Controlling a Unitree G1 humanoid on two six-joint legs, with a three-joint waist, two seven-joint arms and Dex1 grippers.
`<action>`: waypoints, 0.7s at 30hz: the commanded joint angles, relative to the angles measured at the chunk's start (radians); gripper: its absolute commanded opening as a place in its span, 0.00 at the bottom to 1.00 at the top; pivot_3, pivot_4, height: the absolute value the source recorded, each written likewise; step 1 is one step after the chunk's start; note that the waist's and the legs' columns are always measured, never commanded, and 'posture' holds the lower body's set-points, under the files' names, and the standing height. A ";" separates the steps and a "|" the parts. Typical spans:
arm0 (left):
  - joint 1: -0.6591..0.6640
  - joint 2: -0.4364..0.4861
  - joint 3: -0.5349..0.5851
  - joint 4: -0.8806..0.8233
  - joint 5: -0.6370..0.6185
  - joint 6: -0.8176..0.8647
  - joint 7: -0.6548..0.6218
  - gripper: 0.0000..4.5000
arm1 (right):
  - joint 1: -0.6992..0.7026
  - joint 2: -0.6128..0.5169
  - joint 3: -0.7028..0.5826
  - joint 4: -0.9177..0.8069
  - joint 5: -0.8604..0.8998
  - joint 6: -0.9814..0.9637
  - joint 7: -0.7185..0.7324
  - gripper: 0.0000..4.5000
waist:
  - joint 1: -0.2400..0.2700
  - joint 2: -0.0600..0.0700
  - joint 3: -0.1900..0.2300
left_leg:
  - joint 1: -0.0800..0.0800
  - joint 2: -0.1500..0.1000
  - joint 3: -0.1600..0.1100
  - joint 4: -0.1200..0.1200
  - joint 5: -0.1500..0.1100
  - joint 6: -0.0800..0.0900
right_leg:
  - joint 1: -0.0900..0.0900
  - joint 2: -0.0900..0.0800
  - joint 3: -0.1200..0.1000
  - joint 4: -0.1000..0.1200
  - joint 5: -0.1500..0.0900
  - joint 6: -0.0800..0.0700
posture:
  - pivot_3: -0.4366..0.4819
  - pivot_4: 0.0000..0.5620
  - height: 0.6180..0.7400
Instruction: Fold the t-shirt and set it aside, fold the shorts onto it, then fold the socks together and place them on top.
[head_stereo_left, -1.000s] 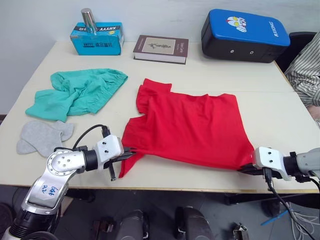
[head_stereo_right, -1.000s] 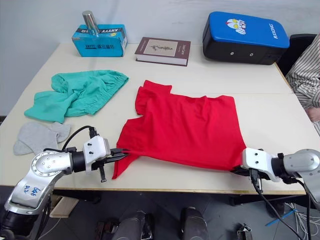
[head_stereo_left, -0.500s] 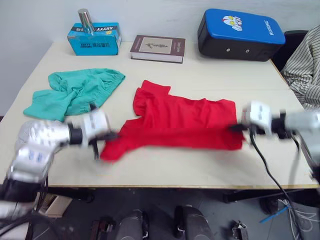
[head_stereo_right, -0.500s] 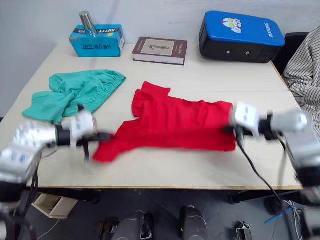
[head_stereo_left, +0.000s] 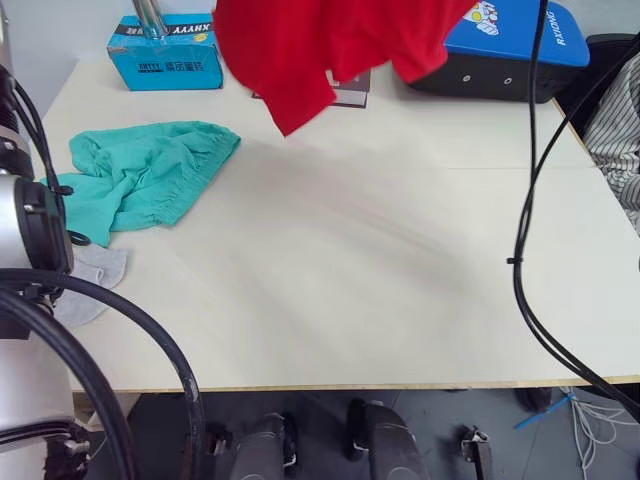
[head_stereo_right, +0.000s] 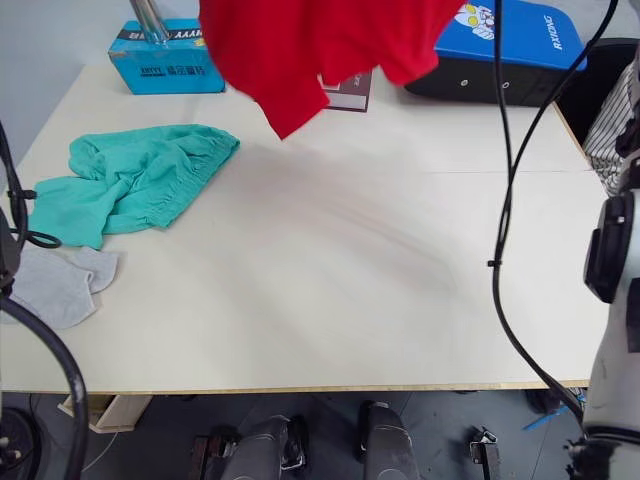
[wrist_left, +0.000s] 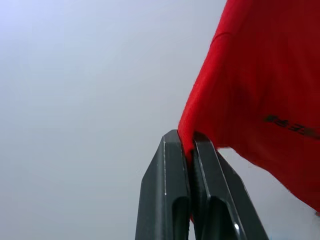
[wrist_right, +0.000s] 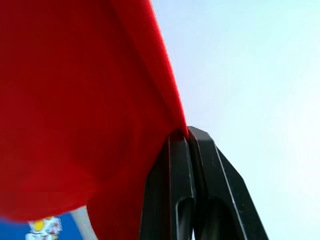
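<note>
The shirt (head_stereo_left: 320, 45) hung in the air above the table's (head_stereo_left: 380, 270) 12 o'clock edge, pinched at one edge by the left tool (wrist_left: 189, 145) and at another by the right tool (wrist_right: 186, 137). Behind it at 12 o'clock lay a book (head_stereo_left: 350, 88), with a case (head_stereo_left: 520, 50) at 1 o'clock and a box (head_stereo_left: 165, 52) at 11. The shorts (head_stereo_left: 140, 185) lay at 10 o'clock, the socks (head_stereo_right: 55, 285) before them at 9 o'clock near the table's left edge.

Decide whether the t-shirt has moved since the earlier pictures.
Yes. The t-shirt has gone up off the table; pinched in both hands, it now hangs in front of the book.
</note>
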 joint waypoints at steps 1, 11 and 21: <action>0.078 0.098 0.039 0.006 -0.007 -0.117 -0.037 0.00 | 0.078 -0.104 -0.059 0.065 0.026 0.018 0.023 0.00 | 0.000 0.000 0.000 | 0.000 0.001 0.002 0.001 0.000 0.001 | 0.001 0.000 0.000 -0.003 0.000 0.000 | 0.48 0.27 1.00; 1.123 0.123 0.152 -0.913 -0.446 0.183 -0.345 0.00 | 0.960 -0.216 -0.099 -0.277 0.229 -0.125 0.488 0.00 | 0.003 0.003 0.002 | 0.022 0.005 -0.004 0.016 0.001 0.005 | 0.028 0.000 0.010 0.000 0.006 0.005 | 0.48 0.27 1.00; 1.669 -0.019 0.171 -1.376 -0.419 0.576 -0.186 0.00 | 1.607 -0.339 -0.228 -0.872 0.476 0.183 0.767 0.00 | 0.009 0.006 0.000 | 0.046 0.010 -0.009 0.012 -0.007 0.002 | 0.054 0.001 0.012 -0.016 0.007 0.004 | 0.48 0.27 1.00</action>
